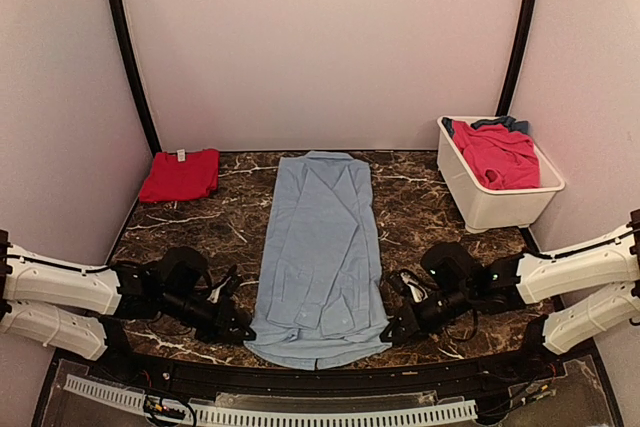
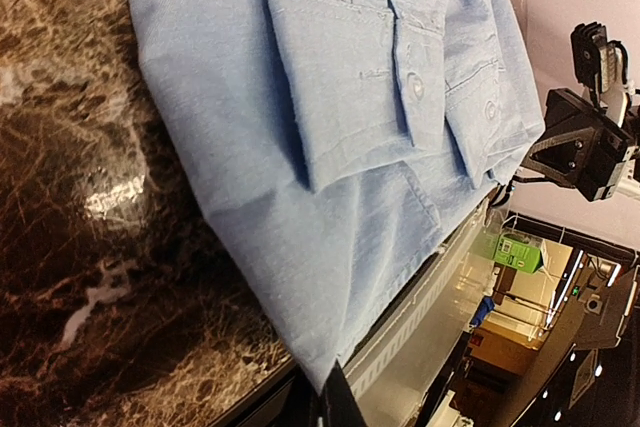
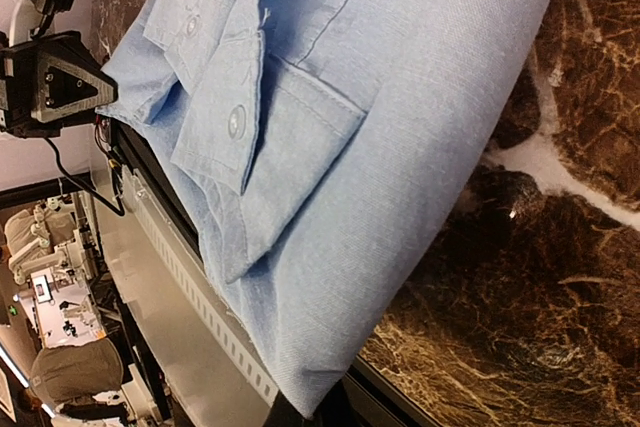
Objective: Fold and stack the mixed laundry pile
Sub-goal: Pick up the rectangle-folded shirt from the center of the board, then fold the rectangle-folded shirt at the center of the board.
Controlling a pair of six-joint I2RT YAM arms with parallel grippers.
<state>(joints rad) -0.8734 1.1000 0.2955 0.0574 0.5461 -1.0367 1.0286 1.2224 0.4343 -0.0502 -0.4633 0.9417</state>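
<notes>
**Both arms at the shirt's near hem, set for the cross fold**

The light-blue shirt (image 1: 320,247) lies flat down the middle of the table (image 1: 420,207), collar at the far end, hem at the near edge. Sides & sleeves are turned in, so it's a long narrow strip. The sleeve cuffs (image 2: 415,87) sit on top near the hem, buttons up. That shape explains where the arms are: left gripper (image 1: 238,325) at the near-left corner, right gripper (image 1: 392,325) at the near-right corner. One per corner means the hem can come up level w/o skewing.

Grip: in each wrist view the hem corner runs right down to a dark fingertip at the bottom of the frame. That suggests a pinch on the cloth, but the jaws are cropped out & the top view is too coarse. Both grippers are shut, but can't tell whether either one really has the shirt.

Rest of the laundry: a red piece (image 1: 180,175) lies folded at the far left of the table, well apart from the shirt, prob. the start of the stack. A pink-red piece (image 1: 497,155) & a dark blue piece (image 1: 512,124) are bunched in the white tub (image 1: 500,209) at far right, not yet folded.

Judgement: the step in hand looks like bringing the hem up toward the collar. Risk: the loose cuffs may slide out as the hem lifts.
</notes>
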